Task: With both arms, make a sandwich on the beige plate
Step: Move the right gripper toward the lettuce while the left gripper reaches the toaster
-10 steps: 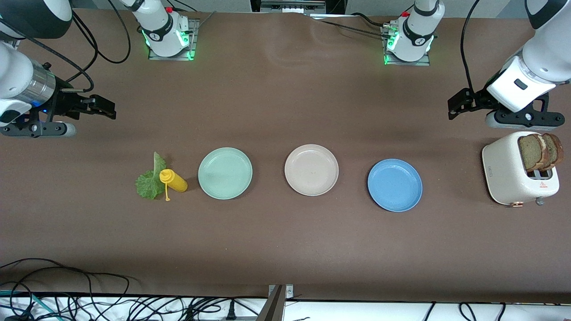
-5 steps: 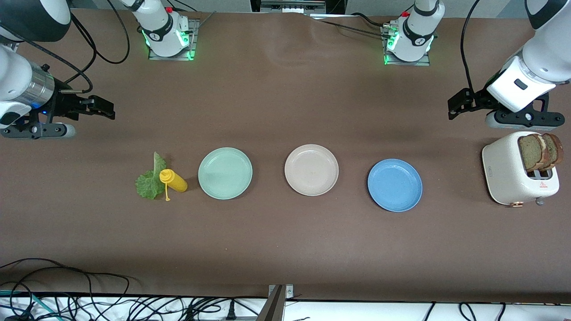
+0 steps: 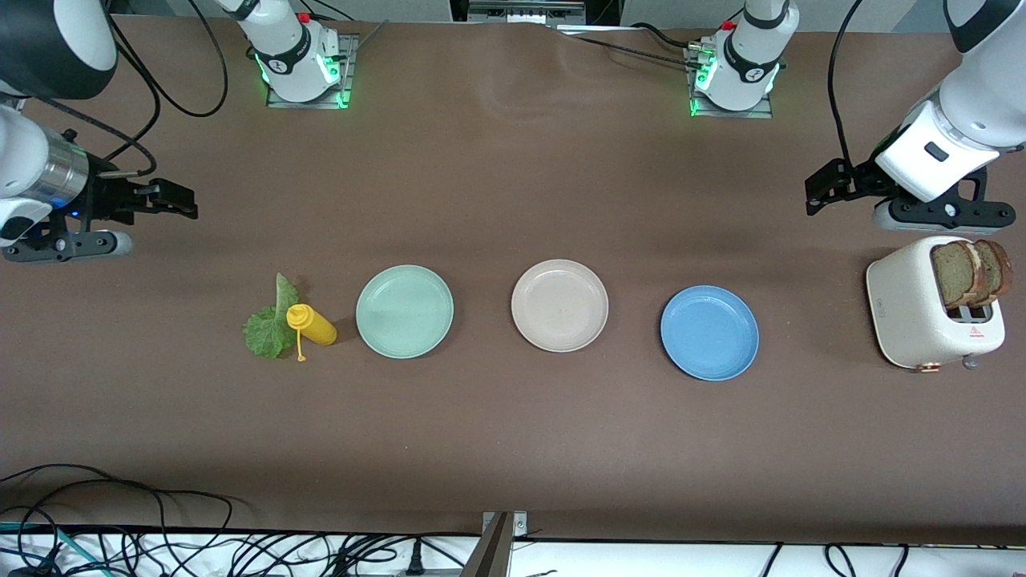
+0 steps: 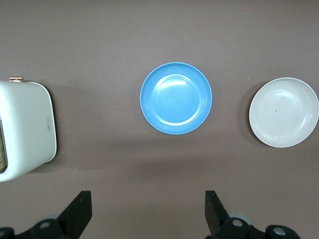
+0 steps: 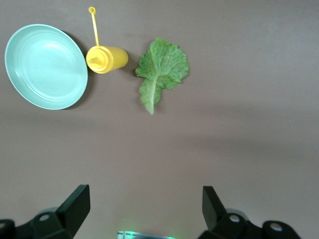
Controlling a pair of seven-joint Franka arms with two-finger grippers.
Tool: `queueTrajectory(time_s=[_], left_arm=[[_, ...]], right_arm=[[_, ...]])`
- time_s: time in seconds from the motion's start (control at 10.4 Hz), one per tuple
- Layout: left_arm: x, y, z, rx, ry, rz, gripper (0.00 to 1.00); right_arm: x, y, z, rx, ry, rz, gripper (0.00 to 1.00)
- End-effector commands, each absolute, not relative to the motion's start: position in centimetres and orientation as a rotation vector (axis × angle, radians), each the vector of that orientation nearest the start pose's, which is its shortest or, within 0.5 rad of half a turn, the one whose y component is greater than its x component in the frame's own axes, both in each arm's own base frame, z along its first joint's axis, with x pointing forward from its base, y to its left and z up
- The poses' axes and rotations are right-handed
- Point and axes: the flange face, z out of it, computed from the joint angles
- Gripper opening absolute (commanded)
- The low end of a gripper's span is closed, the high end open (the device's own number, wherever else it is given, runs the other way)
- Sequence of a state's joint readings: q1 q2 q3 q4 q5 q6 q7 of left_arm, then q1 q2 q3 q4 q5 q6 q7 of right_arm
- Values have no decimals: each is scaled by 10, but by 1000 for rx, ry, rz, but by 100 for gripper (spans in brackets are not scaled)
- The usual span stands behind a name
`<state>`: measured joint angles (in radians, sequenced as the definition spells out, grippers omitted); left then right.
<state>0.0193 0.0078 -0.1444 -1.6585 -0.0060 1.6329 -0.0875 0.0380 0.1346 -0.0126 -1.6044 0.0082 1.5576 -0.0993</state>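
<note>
The beige plate [image 3: 559, 305] sits empty mid-table between a mint-green plate [image 3: 405, 311] and a blue plate [image 3: 709, 332]; it also shows in the left wrist view [image 4: 283, 112]. Two brown bread slices [image 3: 971, 272] stand in a white toaster [image 3: 922, 314] at the left arm's end. A green lettuce leaf [image 3: 268, 330] lies at the right arm's end, also seen in the right wrist view [image 5: 162, 69]. My left gripper [image 3: 819, 192] is open and empty, up over bare table beside the toaster. My right gripper [image 3: 178, 200] is open and empty, up over bare table near the lettuce.
A yellow squeeze bottle [image 3: 312, 324] lies on its side between the lettuce and the mint-green plate, close to the leaf. Both arm bases stand along the table's edge farthest from the front camera. Cables hang at the table's nearest edge.
My right gripper has drawn a little toward the right arm's end of the table and slightly downward in the front view. The left arm has not moved.
</note>
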Motion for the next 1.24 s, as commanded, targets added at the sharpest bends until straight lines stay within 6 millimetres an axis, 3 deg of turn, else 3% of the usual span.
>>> queueTrajectory(time_s=[0.0, 0.38, 0.57, 0.67, 0.86, 0.96, 1.15], left_arm=[[560, -67, 588, -3129, 76, 39, 100], [561, -66, 588, -3119, 79, 30, 100], [569, -57, 578, -3122, 54, 37, 100], [576, -40, 570, -3123, 16, 43, 100], [578, 21, 568, -3125, -49, 47, 100], [578, 71, 560, -3129, -68, 61, 100], [591, 119, 526, -3125, 6, 79, 100]], right_arm=[[583, 14, 515, -3103, -236, 269, 100], [585, 0, 489, -3092, -337, 229, 100], [582, -16, 457, -3084, -364, 234, 100], [582, -29, 450, -3077, -398, 228, 100], [588, -30, 432, -3063, -470, 236, 100], [592, -30, 422, -3056, -516, 234, 100], [603, -29, 392, -3004, -697, 225, 100]])
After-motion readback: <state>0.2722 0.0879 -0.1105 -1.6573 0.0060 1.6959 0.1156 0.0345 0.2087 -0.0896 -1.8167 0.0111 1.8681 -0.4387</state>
